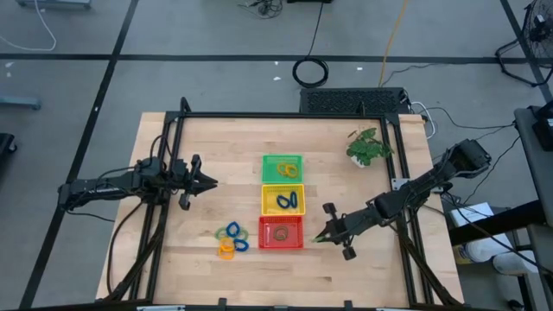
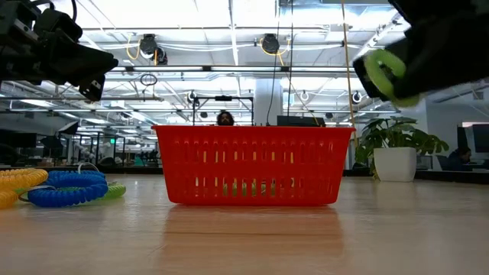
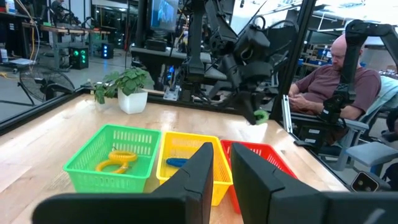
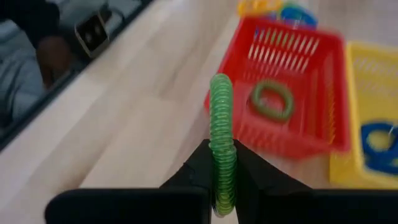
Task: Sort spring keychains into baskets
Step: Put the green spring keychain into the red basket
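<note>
Clearly right gripper (image 4: 222, 163) pinches a green spring keychain (image 4: 222, 134); left gripper (image 3: 221, 163) seemingly parted, empty.

Your baskets: green (image 1: 282, 168), yellow (image 1: 282, 200), red (image 1: 282, 233)
Your held keychain (image 4: 222, 143): green coil
Your loose pile (image 1: 231, 241): blue, orange-yellow, green
Your table (image 1: 363, 268): pale wood

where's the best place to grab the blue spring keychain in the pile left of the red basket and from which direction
Judging from the views, take the blue spring keychain by its outer coil arc, coming straight down from above. It lies flat on the table as an open loop, so one finger can drop inside the ring and one outside. Its left side touches the orange-yellow keychains, so pick the free edge. The left end effector is nearest.
</note>
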